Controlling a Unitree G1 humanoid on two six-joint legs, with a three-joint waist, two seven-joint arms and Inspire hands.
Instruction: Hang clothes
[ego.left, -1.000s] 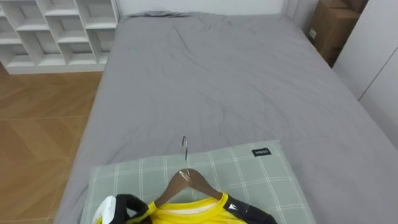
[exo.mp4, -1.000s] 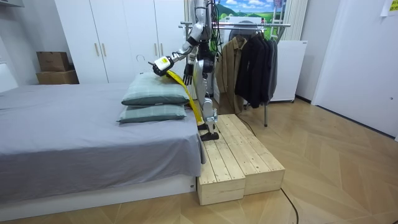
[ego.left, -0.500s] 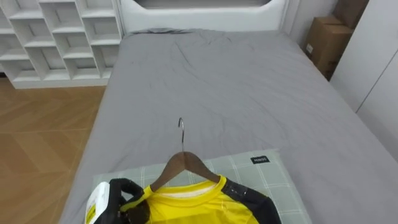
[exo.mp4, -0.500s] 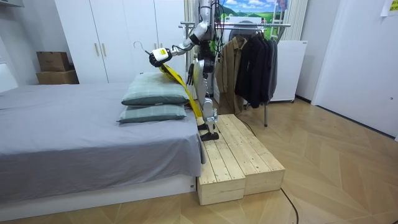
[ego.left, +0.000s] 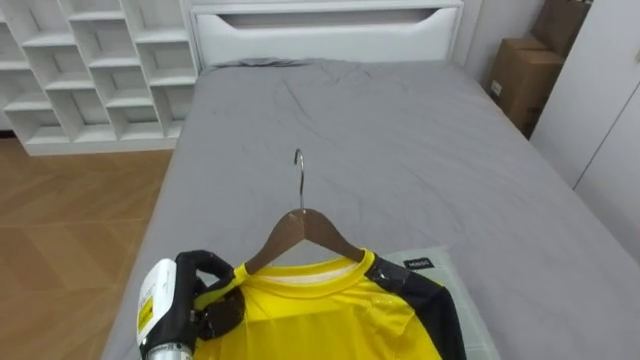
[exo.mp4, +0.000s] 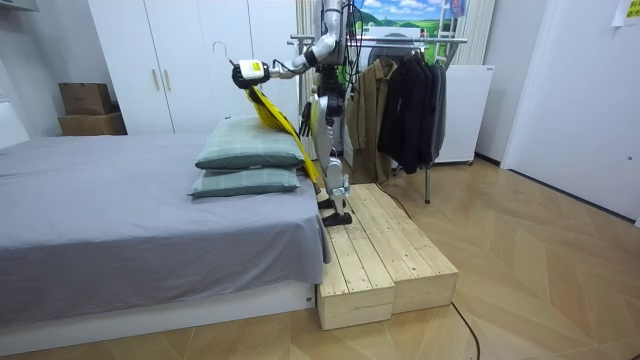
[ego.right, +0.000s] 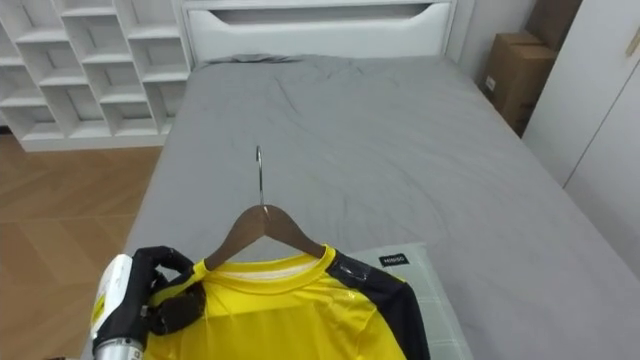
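Note:
My left hand (ego.left: 203, 296) is shut on the left shoulder of a wooden hanger (ego.left: 305, 228) with a metal hook (ego.left: 298, 165) pointing up. A yellow shirt with black sleeves (ego.left: 320, 320) hangs on the hanger. In the room view the left hand (exo.mp4: 245, 72) holds the shirt (exo.mp4: 270, 112) up at chest height above the green checked pillows (exo.mp4: 248, 145). My right hand (exo.mp4: 308, 120) hangs by my side there. I stand on a wooden platform (exo.mp4: 380, 250) at the bed's foot end, facing the bed.
The grey bed (ego.left: 380, 130) stretches ahead, with white shelving (ego.left: 90, 70) at its left and a cardboard box (ego.left: 520, 70) at its right. Behind me stands a clothes rack (exo.mp4: 400, 40) with dark coats (exo.mp4: 400, 100) on it.
My left hand has lifted the hanger and shirt higher, off the pillow. The head camera has tilted up, showing more of the bed's far end.

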